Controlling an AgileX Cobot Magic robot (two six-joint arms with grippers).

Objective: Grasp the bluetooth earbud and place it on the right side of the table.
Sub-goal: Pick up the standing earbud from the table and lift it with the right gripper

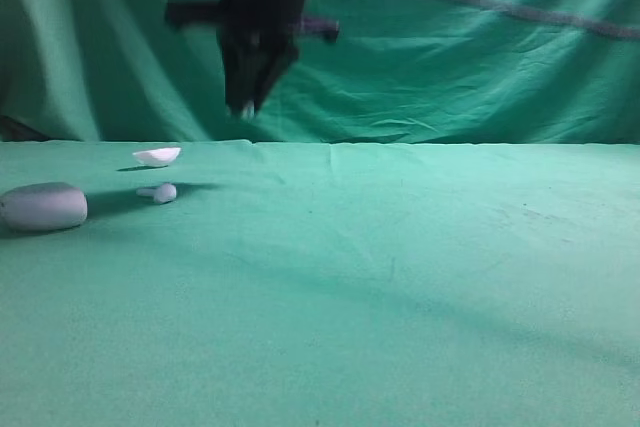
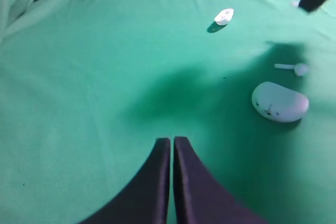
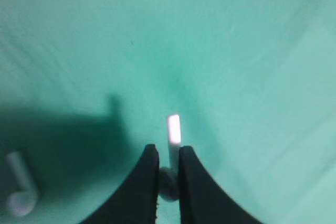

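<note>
Right gripper (image 3: 168, 167), upper left in the high view, pinches the earbud (image 3: 174, 129) above the table (image 1: 400, 277); left gripper (image 2: 171, 145) closed, empty.

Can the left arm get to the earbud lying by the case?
Probably yes: the left gripper is shut and empty, with bare cloth between it and that earbud; only the case sits close beside.

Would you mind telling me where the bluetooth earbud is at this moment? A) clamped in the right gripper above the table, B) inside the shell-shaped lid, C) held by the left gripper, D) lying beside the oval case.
A: the right wrist view shows the right gripper shut on the bluetooth earbud, stem poking out, raised above the table.
</note>
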